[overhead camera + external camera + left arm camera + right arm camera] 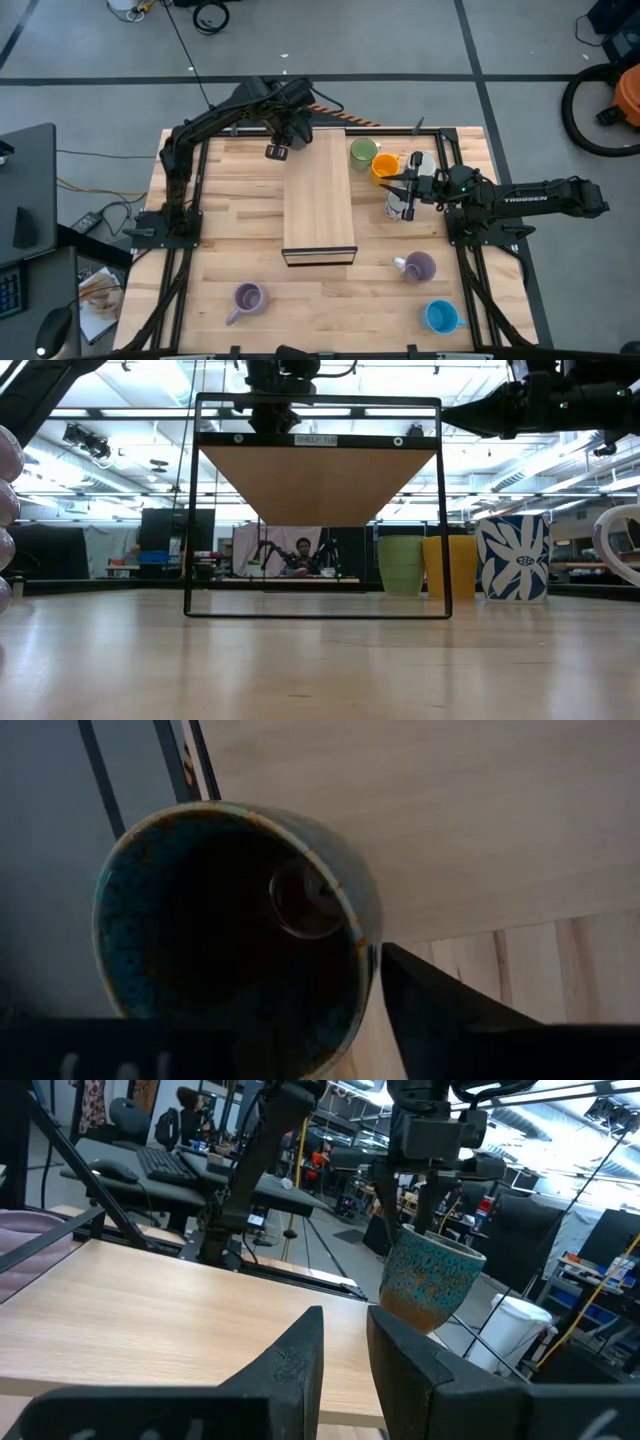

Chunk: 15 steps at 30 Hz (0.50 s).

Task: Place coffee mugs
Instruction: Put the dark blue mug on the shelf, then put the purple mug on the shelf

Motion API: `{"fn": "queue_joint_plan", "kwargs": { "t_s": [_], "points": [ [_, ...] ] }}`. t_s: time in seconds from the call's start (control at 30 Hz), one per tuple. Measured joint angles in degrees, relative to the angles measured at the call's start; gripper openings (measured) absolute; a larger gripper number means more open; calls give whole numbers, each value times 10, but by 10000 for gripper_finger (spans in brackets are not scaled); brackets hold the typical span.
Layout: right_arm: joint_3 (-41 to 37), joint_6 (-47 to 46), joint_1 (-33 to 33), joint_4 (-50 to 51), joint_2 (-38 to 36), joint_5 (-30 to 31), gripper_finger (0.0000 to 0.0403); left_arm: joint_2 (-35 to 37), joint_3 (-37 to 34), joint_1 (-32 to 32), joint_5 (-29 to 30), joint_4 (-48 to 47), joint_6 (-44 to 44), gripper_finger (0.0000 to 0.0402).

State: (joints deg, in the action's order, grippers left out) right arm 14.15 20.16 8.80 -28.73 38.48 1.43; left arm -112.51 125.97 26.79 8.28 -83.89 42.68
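The left gripper (428, 1188) hangs at the shelf's (318, 190) far left corner with a teal-speckled mug (430, 1285) on its fingers, tilted, base barely on the board. Whether it's grasped or released, I cannot tell. Let go now, it could tip over the edge. The right gripper (408, 188), nearly clenched, holds nothing by the patterned mug (399, 205).

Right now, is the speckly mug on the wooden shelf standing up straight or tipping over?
Tipping. In the right wrist view the speckled mug leans, only its lower edge touching the wooden shelf, with the left gripper around its rim.
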Motion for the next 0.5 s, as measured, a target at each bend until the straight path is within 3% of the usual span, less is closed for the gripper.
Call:
{"fn": "queue_joint_plan", "kwargs": {
  "t_s": [0.23, 0.5],
  "points": [
    [0, 3, 0, 3, 0, 0, 87, 6, 11, -7, 27, -4, -15, 174],
    [0, 4, 0, 8, 0, 0, 87, 8, 77, -40, 27, -4, -32, 180]
  ]
}}
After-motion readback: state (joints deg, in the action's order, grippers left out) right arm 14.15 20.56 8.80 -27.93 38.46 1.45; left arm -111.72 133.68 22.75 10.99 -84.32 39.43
